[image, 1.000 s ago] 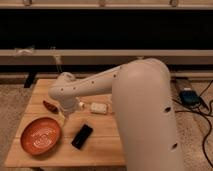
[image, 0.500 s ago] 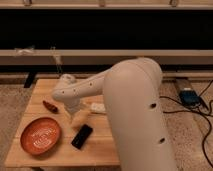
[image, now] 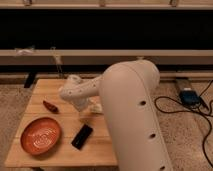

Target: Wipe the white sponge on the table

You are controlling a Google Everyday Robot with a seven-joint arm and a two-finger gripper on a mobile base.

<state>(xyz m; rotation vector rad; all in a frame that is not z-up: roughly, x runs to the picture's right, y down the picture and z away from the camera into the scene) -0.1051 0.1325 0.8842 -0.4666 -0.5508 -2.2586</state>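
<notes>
Orange plate [image: 41, 135], black slab [image: 82, 136] near | arm [image: 131, 115] screens jaws over table [image: 45, 92]

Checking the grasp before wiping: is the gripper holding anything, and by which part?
It is holding nothing. The gripper is down at the table, right by the white sponge, but the arm hides whether they meet.

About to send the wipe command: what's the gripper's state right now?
Gripper: open or closed cannot be told; it is low over the table, close beside the white sponge.
</notes>
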